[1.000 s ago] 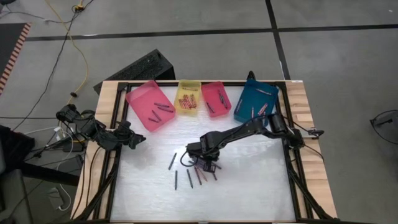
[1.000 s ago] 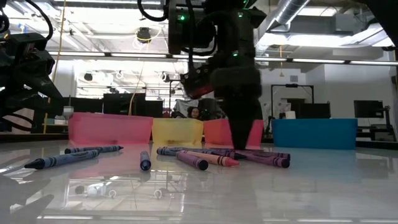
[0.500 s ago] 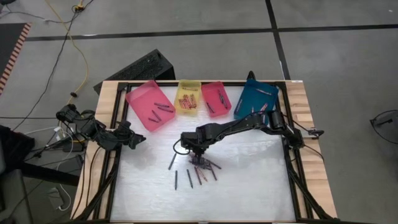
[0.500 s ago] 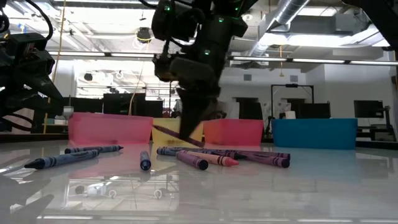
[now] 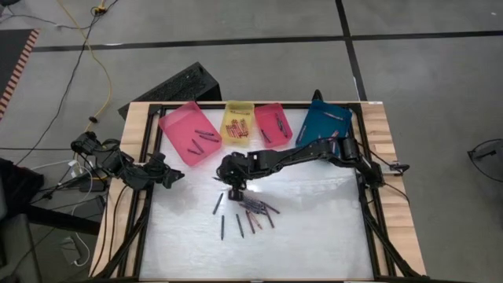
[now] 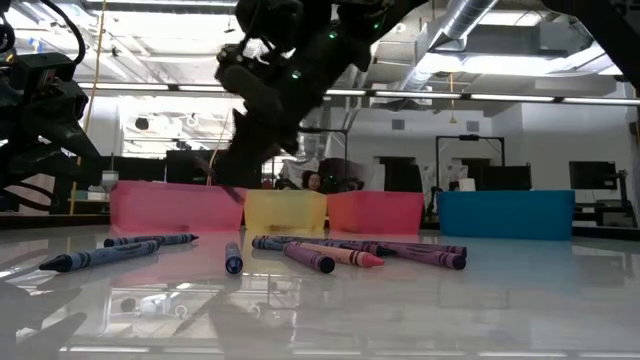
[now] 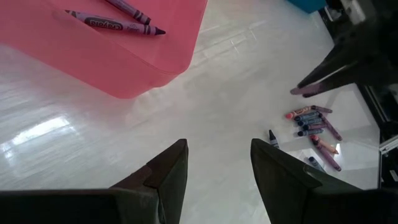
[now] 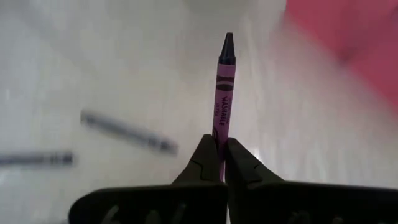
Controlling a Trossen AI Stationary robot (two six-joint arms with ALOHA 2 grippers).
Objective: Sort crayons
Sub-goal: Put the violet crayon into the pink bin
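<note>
My right gripper (image 5: pixel 233 191) is shut on a purple crayon (image 8: pixel 224 87) and hangs above the table's middle, just to the far side of the loose crayons (image 5: pixel 253 215). In the low view, this gripper (image 6: pixel 232 188) slants down in front of the pink tray (image 6: pixel 176 205). Several crayons lie flat on the white tabletop (image 6: pixel 330 255). Others lie in the pink tray (image 5: pixel 191 134), yellow tray (image 5: pixel 238 124), red tray (image 5: pixel 273 124) and blue tray (image 5: pixel 322 128). My left gripper (image 7: pixel 217 165) waits open at the table's left edge (image 5: pixel 169 177). My right gripper pinches the purple crayon's blunt rear part (image 8: pixel 219 138) between its two fingers. The crayon runs on along the fingers, its dark tip (image 8: pixel 227 41) pointing away from the wrist. The fingers slant down toward the table's left. The crayon is lifted clear of the table.
The four trays stand in a row along the far edge. A black frame and wooden rim (image 5: pixel 134 157) border the white tabletop. Bare surface lies between the loose crayons and the trays, and toward the near edge.
My right gripper has risen from the pile of loose crayons and gone toward the table's left and a little toward the far edge. It has tipped from pointing down to slanting. It stays shut on the purple crayon, which is now lifted clear.
</note>
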